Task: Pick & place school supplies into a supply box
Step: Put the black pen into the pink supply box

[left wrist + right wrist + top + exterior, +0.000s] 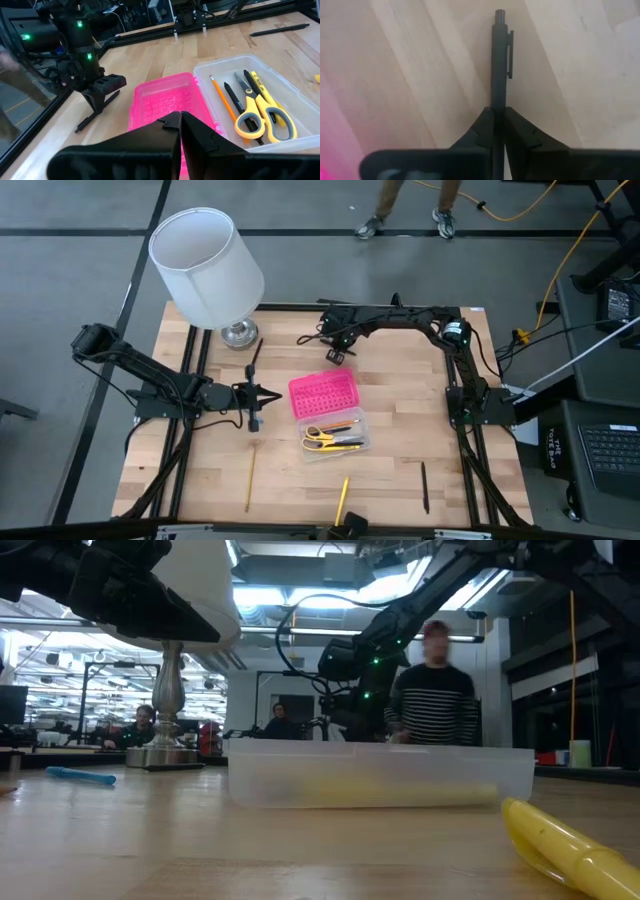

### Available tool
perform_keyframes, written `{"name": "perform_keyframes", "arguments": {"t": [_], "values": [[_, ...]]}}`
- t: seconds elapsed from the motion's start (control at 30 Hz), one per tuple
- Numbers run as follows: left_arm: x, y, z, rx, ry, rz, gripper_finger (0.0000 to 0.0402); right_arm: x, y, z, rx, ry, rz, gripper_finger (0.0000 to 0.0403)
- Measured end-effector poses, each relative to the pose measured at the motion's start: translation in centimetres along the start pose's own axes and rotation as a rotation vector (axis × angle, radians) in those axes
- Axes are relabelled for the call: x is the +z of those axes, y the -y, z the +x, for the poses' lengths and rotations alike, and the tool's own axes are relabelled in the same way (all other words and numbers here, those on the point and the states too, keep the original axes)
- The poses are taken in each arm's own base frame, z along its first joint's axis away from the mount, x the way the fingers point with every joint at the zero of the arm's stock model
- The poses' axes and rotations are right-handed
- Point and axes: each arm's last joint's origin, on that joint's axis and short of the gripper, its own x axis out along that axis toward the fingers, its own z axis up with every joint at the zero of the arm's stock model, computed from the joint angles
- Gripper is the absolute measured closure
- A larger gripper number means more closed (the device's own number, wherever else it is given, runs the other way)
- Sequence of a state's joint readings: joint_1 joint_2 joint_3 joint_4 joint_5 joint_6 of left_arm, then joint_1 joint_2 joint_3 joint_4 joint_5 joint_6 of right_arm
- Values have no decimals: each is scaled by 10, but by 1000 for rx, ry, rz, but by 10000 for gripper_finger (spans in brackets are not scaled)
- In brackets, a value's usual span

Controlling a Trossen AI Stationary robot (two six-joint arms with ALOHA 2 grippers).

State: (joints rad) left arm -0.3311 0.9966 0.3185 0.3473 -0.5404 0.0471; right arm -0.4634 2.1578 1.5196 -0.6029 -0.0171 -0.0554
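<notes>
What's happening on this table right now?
The right gripper has closed on a black pen just above the wooden table, beside the open supply box's pink lid. The box's clear base already holds yellow-handled scissors, an orange pencil and a few pens. The left gripper waits shut and empty on the box's other side. A yellow pencil and a second black pen lie loose near the table's front edge.
</notes>
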Motion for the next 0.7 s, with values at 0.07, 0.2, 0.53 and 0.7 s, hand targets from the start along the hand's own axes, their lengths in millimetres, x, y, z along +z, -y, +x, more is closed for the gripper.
{"name": "perform_keyframes", "arguments": {"t": [0.07,0.2,0.53,0.7], "values": [[0,0,0,0,0,0,396,0,-1,0,55,1,-3,377],[0,0,0,0,0,0,396,-1,-2,-3,85,1,-25,377],[-1,0,0,-1,-6,4,396,0,-4,-53,98,42,-64,375],[-1,0,0,0,-6,3,396,3,-8,-85,169,123,-122,376]]}}
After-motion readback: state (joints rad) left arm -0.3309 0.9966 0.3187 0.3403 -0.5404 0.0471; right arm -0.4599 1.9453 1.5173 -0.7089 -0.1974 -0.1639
